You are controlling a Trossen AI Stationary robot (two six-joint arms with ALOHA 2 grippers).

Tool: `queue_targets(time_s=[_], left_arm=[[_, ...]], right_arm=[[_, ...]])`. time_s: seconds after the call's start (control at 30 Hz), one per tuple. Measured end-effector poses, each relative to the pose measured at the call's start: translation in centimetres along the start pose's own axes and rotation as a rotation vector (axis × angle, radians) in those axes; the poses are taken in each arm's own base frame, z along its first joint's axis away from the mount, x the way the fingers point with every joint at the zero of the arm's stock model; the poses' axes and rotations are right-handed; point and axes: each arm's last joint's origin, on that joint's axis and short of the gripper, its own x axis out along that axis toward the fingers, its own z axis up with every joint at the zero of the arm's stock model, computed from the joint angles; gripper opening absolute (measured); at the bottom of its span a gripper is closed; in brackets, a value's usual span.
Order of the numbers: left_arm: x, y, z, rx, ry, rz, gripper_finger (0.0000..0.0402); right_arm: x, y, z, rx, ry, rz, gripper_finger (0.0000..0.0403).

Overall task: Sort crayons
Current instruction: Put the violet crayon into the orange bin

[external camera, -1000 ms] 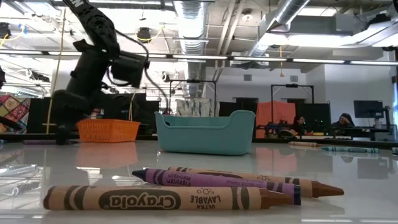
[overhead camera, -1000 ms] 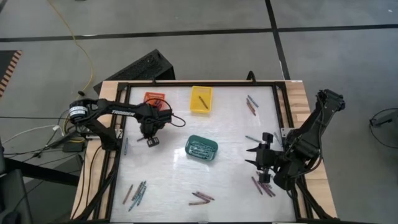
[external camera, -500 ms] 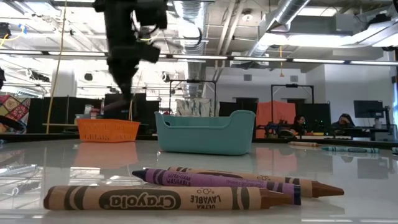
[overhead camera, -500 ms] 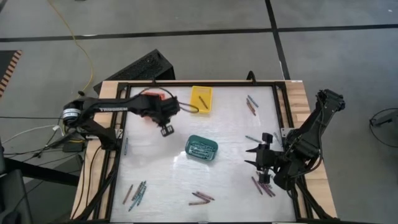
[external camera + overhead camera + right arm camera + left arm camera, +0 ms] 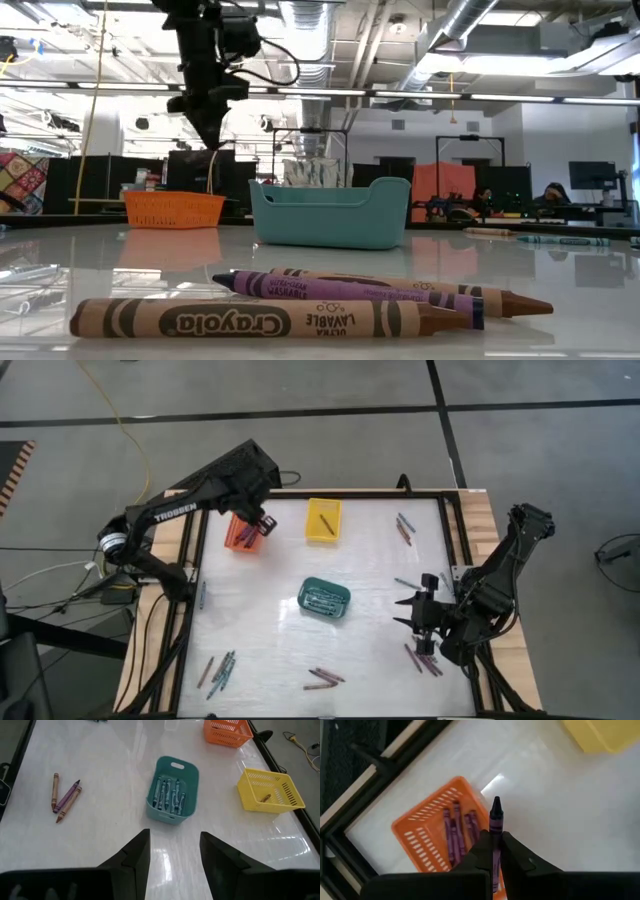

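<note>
Hovering over the orange basket [image 5: 243,530] at the table's far left in the high view, the left gripper [image 5: 262,526] pinches a purple crayon [image 5: 495,822]; the left wrist view shows its fingers [image 5: 479,851] clamped on that crayon above purple ones in the basket; the right wrist view shows the right gripper [image 5: 171,855] parted, empty, facing the teal basket [image 5: 171,794]

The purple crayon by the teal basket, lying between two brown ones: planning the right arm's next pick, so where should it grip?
Grip the purple crayon mid-barrel from straight above, fingers across its width. It lies flat, and brown crayons flank it closely, so the pick may need care.
</note>
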Motion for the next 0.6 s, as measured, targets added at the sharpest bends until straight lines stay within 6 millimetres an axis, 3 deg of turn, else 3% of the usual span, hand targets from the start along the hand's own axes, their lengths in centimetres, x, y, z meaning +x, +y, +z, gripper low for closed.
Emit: queue_targets(time_s=[0.2,0.43,0.6], left_arm=[[1.3,2.9,0.5,-0.063,0.019,-0.002,0.0],[4.6,4.4,-1.1,-0.133,0.041,-0.025,0.0003],[5.8,5.0,-2.1,-0.185,0.061,-0.019,0.0033]], right_arm=[[0.0,0.0,0.0,-0.007,0.001,-0.003,0.0168],[0.3,0.2,-0.3,-0.038,0.017,-0.023,0.0168],[0.8,0.8,-0.6,-0.075,0.044,-0.042,0.0168]])
